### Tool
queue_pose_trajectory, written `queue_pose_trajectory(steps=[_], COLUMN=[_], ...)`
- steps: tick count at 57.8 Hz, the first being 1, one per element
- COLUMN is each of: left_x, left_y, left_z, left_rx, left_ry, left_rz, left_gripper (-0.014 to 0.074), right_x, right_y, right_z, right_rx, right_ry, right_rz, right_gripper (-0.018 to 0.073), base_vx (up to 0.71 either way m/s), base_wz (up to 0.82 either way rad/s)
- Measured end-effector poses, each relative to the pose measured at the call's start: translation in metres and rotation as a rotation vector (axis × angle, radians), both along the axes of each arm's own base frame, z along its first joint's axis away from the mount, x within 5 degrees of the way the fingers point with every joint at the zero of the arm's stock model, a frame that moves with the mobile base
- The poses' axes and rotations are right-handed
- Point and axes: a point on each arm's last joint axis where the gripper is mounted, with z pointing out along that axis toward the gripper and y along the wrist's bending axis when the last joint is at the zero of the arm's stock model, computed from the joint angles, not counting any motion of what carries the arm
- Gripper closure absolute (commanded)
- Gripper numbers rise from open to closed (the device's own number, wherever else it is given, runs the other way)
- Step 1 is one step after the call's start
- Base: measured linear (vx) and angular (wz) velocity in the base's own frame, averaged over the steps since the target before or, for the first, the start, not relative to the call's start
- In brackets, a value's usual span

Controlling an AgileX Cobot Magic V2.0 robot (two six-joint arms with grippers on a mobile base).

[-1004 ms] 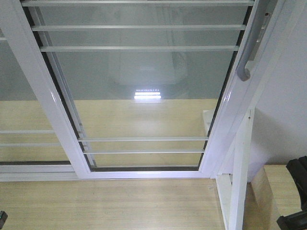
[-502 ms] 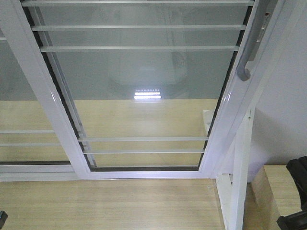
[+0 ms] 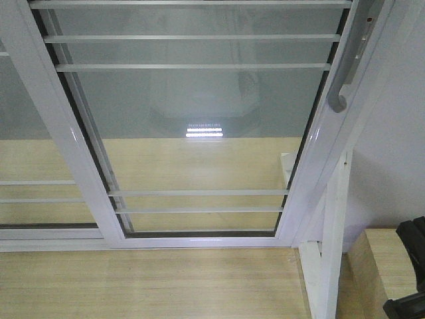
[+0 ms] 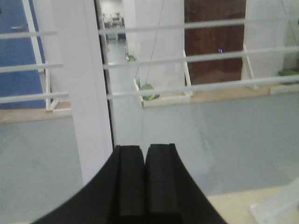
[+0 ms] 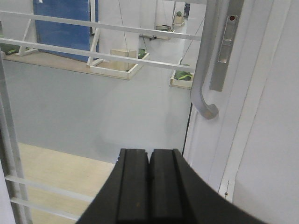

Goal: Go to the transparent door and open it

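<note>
The transparent door (image 3: 199,106) fills the front view: clear glass in a white frame with thin horizontal bars. Its curved grey handle (image 3: 337,96) sits on the right edge. In the right wrist view my right gripper (image 5: 149,150) is shut on nothing, below and left of the handle (image 5: 204,60) and apart from it. My left gripper (image 4: 145,147) is also shut and empty, facing the glass beside a white frame post (image 4: 84,93). A black part of my right arm (image 3: 412,246) shows at the front view's right edge.
A second white-framed glass panel (image 3: 26,199) overlaps the door on the left. A bare white post (image 3: 332,252) and a wooden ledge (image 3: 382,259) stand at lower right, under a white wall (image 3: 398,146). Wood floor (image 3: 153,286) lies in front.
A small dark tip at the front view's lower left corner has slipped out of frame. The door and handle look unchanged.
</note>
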Motion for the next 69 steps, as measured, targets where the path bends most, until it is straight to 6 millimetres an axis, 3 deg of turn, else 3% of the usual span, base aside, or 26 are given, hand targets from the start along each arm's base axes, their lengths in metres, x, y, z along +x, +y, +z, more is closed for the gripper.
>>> queue_pose_trajectory(steps=[9,50,69], left_x=[0.000,0.000,-0.001], left_y=[0.002,0.003,0.005], left_z=[0.006,0.008,0.013], left_rx=[-0.030,-0.036,-0.058], left_ry=[-0.069,-0.083,-0.138], left_rz=[0.024,0.030,0.050], left_gripper=[0.0603,0.0603,0.0603], right_x=[0.000,0.000,0.001], right_y=[0.000,0.000,0.000], right_z=[0.000,0.000,0.012], right_rx=[0.000,0.000,0.034], right_ry=[0.000,-0.002,-0.127], right_rz=[0.000,0.000,-0.002], right_gripper=[0.0568,0.0568,0.0568], base_vx=[0.00,0.00,0.00], base_wz=[0.00,0.00,0.00])
